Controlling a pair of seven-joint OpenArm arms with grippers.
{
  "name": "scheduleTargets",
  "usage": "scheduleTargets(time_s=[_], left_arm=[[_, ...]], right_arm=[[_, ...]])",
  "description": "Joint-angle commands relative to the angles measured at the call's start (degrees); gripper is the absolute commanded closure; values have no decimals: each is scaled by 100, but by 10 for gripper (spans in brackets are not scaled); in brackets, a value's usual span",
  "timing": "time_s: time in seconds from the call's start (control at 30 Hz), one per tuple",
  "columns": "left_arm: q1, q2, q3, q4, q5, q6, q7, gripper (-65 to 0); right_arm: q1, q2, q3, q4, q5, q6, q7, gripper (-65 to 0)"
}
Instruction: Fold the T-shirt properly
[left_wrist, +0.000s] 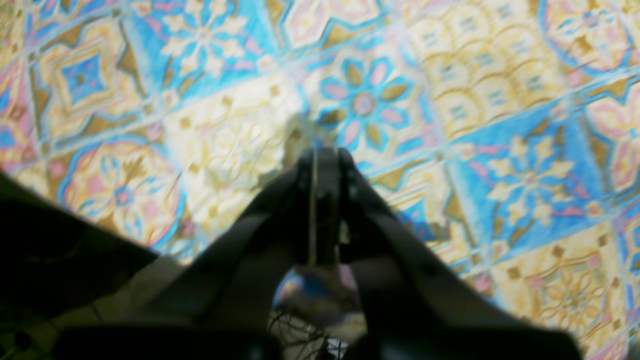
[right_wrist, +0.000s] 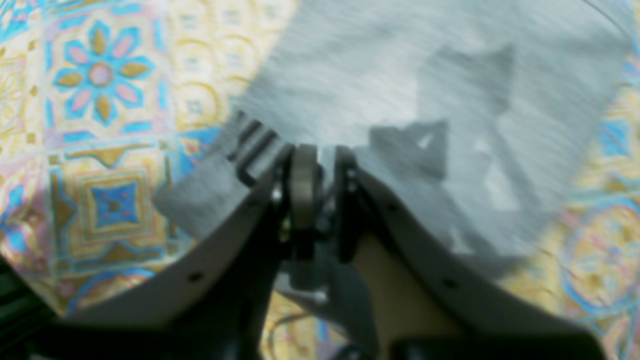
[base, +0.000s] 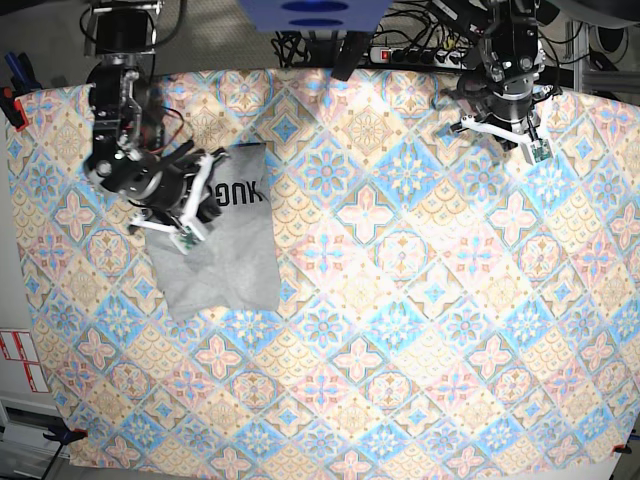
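Base view – R gripper (base: 205, 190) shut and empty above T-shirt (base: 225, 270), L gripper (base: 478, 118) clenched, empty.

Base view high overhead, facing straight down on the whole tablecloth (base: 400, 300), both wrist views close behind their own fingers, angled down, blurred, left wrist seeing only tablecloth, right wrist sharing the T-shirt (right_wrist: 400, 90) with the base view

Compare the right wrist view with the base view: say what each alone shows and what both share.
Only the right wrist view shows the right gripper shut and empty above the T-shirt up close. Only the base view shows the left gripper far off. Both show grey shirt with black lettering on the tablecloth.
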Motion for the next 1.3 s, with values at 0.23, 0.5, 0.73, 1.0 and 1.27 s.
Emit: scheduleTargets(time_s=[0.23, 0.5, 0.73, 1.0, 1.27], left_arm=[[897, -474, 373, 498, 22, 0, -147, 0], [1908, -1406, 1419, 507, 22, 0, -165, 0], [2515, -1529, 1735, 489, 22, 9, -165, 0], [2454, -1485, 1788, -407, 31, 9, -173, 0], [1416, -1485, 2773, -2420, 57, 27, -1263, 0]], right_arm=[[-1393, 69, 1470, 805, 57, -16, 70, -58], [-2632, 60, 2754, 840, 57, -16, 70, -22], [-3819, 25, 3132, 753, 48, -16, 114, -20], [-4153, -195, 3114, -390, 22, -16, 140, -19], [-3327, -168, 2525, -3186, -769, -16, 1424, -19]])
